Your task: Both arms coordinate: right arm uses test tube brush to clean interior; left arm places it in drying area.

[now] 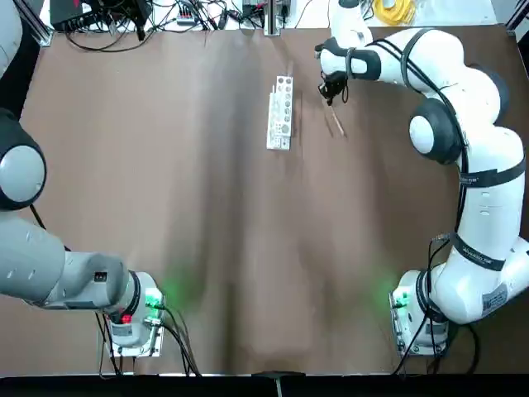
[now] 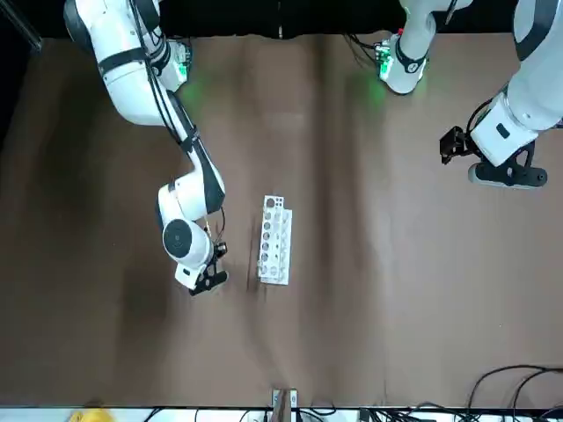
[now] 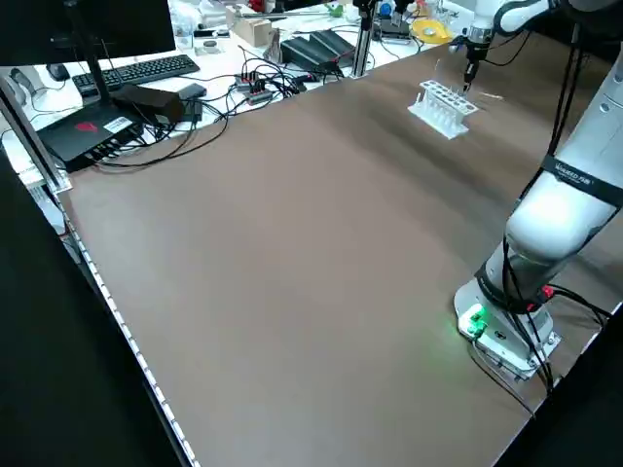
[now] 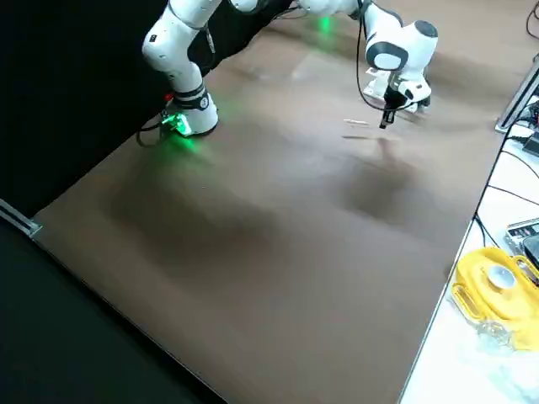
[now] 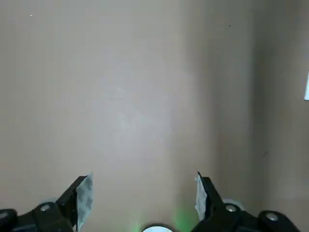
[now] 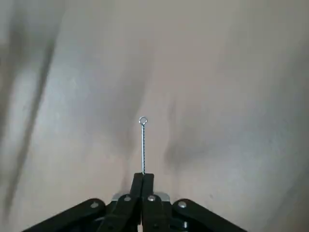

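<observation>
The right gripper (image 6: 143,176) is pinched tight on the brush (image 6: 143,145). Its two fingers meet on the twisted wire, and the little loop at the wire's end pokes out past the tips. From overhead the thin stick trails off the fingers just beside the rack (image 1: 281,113), on the side towards the right arm's base, low over the table (image 1: 207,248). I can't tell if its far end touches the surface. The rack stands with its row of holes facing up, near the far edge of the table, and I can't make out a tube in it from here. I'd say the step in hand is getting the brush up and lined with a tube's mouth. With so slim and springy a thing, the grip looks good being this close to one end, but the free length will likely wag. A slow lift and a steady wrist would serve best, bringing the stick plumb over the opening before going down, not sweeping sideways where it could snag the rack and tip it. The left gripper (image 5: 142,198) hangs well apart on its own side, fingers spread wide over bare table, holding nothing, ready for its turn with the rack.
</observation>
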{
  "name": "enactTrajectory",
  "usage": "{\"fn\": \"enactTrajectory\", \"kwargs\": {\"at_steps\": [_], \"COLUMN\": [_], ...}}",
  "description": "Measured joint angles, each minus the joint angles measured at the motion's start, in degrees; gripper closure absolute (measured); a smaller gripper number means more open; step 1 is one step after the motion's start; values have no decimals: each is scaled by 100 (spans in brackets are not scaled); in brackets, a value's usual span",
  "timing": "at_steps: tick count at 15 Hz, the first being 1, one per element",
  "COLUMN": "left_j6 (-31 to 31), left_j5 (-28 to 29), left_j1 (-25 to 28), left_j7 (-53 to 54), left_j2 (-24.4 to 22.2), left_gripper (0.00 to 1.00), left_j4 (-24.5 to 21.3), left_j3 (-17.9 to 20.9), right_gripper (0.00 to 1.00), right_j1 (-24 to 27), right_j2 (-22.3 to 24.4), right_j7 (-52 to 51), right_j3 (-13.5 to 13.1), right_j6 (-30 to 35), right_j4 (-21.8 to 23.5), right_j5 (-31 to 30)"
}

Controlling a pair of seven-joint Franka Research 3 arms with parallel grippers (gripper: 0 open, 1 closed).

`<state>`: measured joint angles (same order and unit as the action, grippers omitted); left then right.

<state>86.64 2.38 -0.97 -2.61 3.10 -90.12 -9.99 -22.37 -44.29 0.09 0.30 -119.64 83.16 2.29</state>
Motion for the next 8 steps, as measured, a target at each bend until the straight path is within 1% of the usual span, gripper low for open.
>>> {"fn": "enactTrajectory", "kwargs": {"at_steps": [4,6,8], "left_j6": [0,0,0], "left_j5": [0,0,0], "left_j1": [1,1,1], "left_j7": [0,0,0], "left_j2": [0,0,0], "left_gripper": [0,0,0], "left_j4": [0,0,0], "left_j3": [2,4,4], "right_gripper": [98,98,98], "right_j1": [57,89,128], "right_j2": [79,86,99], "right_j7": [-724,-1126,-1842], "right_j3": [-5,-5,-4], "right_j6": [630,783,821], "right_j4": [-354,-495,-562], "right_j5": [5,11,32]}}
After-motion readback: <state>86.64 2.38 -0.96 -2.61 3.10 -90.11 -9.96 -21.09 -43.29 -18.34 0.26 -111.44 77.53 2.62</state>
